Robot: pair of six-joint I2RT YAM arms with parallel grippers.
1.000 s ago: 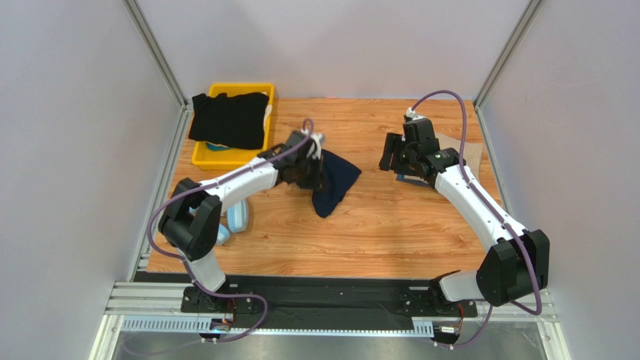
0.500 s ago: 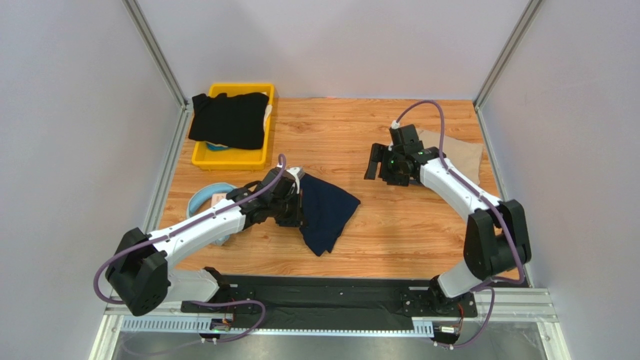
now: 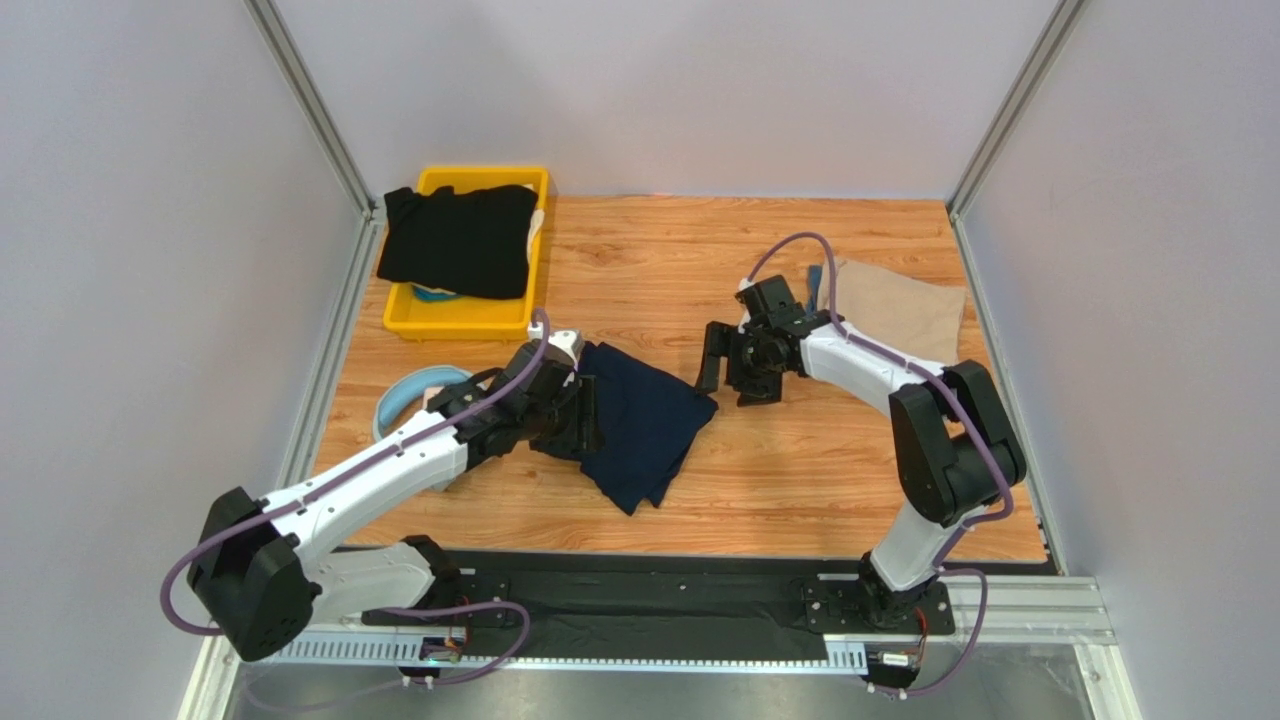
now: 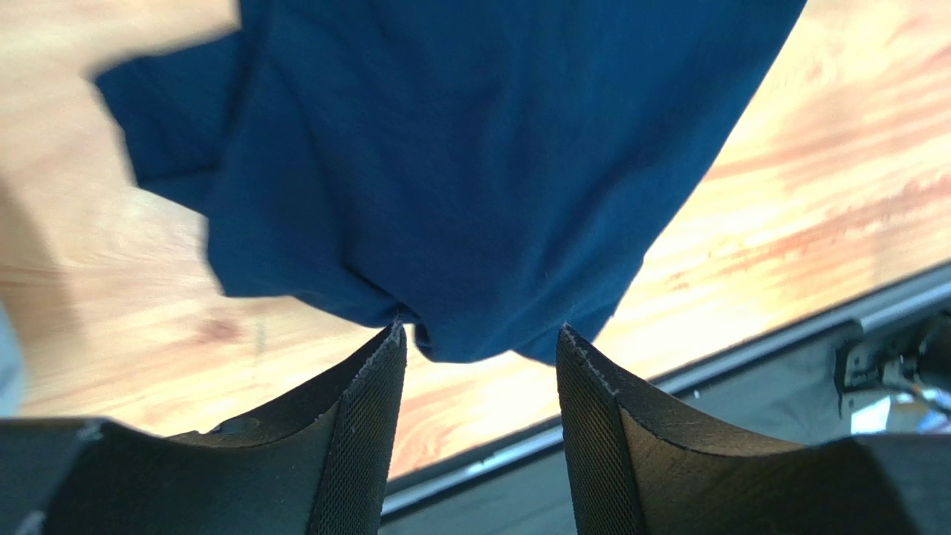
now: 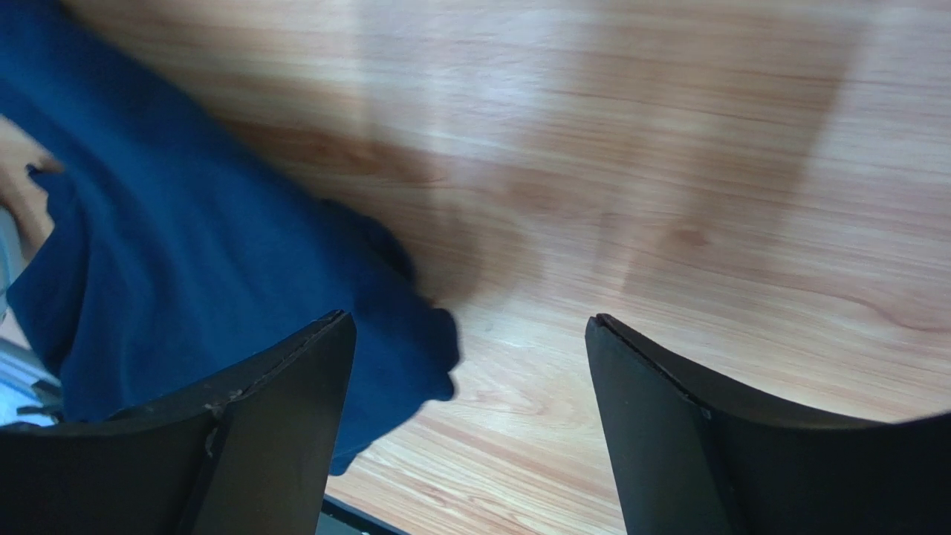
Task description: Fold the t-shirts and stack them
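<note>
1. While nothing is stacked yet, the navy t-shirt [image 3: 646,420] lies rumpled between the grippers. Its edge is at the tips of the left gripper [image 4: 480,330], whose fingers stand apart without pinching it.
2. The right gripper [image 5: 469,319] is spread wide and empty, with the shirt's corner just off one fingertip.
3. The tan t-shirt [image 3: 902,308] lies flat behind the right gripper, and the black t-shirt [image 3: 458,240] drapes the yellow bin [image 3: 451,320], well beyond the left gripper. Folding and stacking look wholly undone.

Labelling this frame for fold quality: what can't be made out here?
Top view: the left arm hides most of the headphones.
Top view: the black shirt covers most of the yellow bin inside.
Wrist views: frame edges cut the navy shirt off.
</note>
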